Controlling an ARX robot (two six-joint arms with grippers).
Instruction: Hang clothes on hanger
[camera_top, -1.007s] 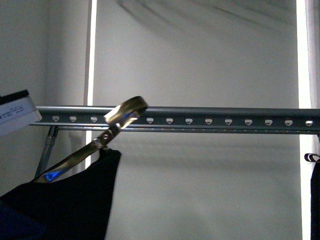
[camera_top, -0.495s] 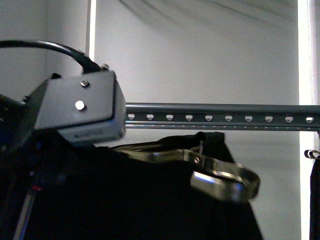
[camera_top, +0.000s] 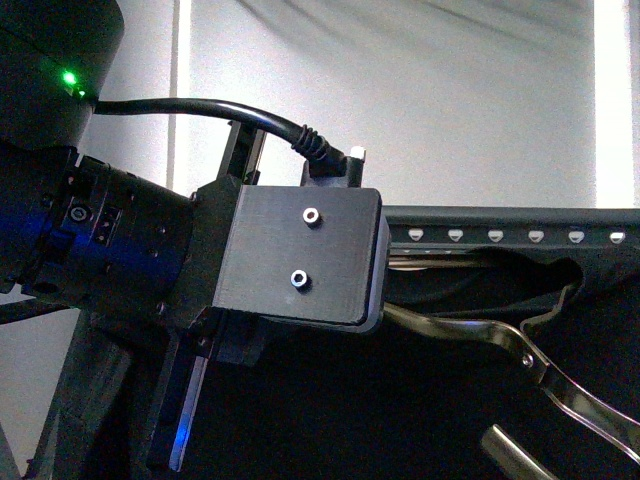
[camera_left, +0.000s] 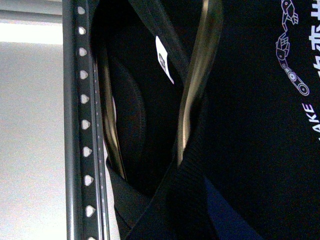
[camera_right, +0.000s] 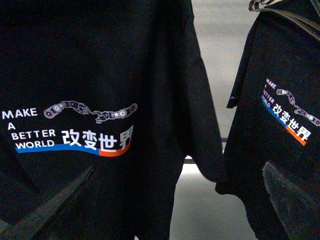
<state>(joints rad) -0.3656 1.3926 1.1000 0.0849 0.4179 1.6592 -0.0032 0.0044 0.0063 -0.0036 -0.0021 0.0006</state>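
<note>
The black T-shirt (camera_top: 420, 400), likely soft and light, sags just below the hanger rail (camera_top: 520, 225) on a stiff metal clothes hanger (camera_top: 470, 335), the surer hold; the left end effector's state cannot be told, the right end effector (camera_right: 179, 167) seemingly spread.

Item, near left: left arm (camera_top: 100, 240), dark, with a green light (camera_top: 68, 78), a black cable (camera_top: 200, 108) and a grey box (camera_top: 300, 250) bearing two screws.
Item, right, farther: hanger rail (camera_top: 520, 222), horizontal, with a row of pale holes.
Item, below the rail: black garment (camera_top: 420, 400), with a shiny metal strip (camera_top: 520, 350) slanting across it.
Backdrop: pale wall (camera_top: 420, 100).
</note>
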